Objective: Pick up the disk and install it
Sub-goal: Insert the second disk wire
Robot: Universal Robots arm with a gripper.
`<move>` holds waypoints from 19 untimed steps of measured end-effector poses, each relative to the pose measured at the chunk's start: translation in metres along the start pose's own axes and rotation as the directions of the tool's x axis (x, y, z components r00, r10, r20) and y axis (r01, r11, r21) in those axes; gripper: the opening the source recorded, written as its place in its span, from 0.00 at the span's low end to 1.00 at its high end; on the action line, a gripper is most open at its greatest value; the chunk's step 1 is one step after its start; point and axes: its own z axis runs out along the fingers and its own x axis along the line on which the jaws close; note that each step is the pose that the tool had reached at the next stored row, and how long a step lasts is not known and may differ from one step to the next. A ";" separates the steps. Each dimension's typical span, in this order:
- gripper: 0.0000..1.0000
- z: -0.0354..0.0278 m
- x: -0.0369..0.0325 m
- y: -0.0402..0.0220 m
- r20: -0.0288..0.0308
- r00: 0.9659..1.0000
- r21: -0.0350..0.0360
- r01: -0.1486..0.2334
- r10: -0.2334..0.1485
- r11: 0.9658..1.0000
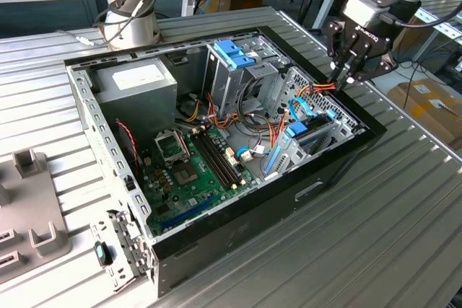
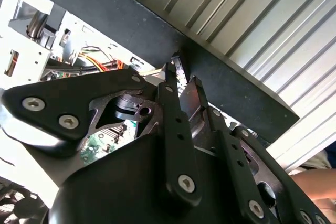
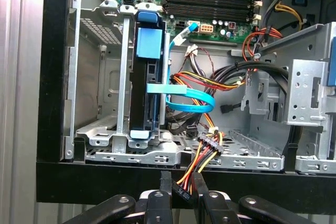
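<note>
Presently, item by view, for your record.

Exterior view: black open-sided desktop computer case [image 1: 238,229] lying on the ribbed grey metal table [image 1: 375,236]. The black two-fingered gripper [image 1: 349,76] hangs over the case's far wall towards the exterior view's right, where orange and yellow wires rise to meet it. The flat black disk with blue plastic rails [image 1: 312,138] stands on edge in the bay just inside that wall.

Second wrist view: gripper [image 2: 181,77] with fingers drawn nearly together above the case's black rim, the black plug between them.

First wrist view: the disk [image 3: 140,98] sits in its metal cage, a light-blue ribbon cable across it. The gripper [image 3: 182,184] is clamped on the black plug end of the orange, yellow and red wire bundle [image 3: 210,148].

Judgement: you appear past seating the disk and into cabling it. The next move calls for the plug held square to the disk and for slack in the wires.
</note>
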 end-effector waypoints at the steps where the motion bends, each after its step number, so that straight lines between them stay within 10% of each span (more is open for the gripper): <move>1: 0.29 0.0001 0.0000 0.0000 -0.001 1.000 0.000 0.009 -0.009 1.000; 10: 0.29 0.0003 0.0005 -0.0043 -0.004 0.993 -0.005 0.118 -0.118 0.993; 13: 0.29 0.0009 0.0006 -0.0049 -0.002 0.984 -0.007 0.179 -0.179 0.984; 19: 0.29 0.0018 0.0006 -0.0050 -0.009 0.955 -0.014 0.296 -0.296 0.955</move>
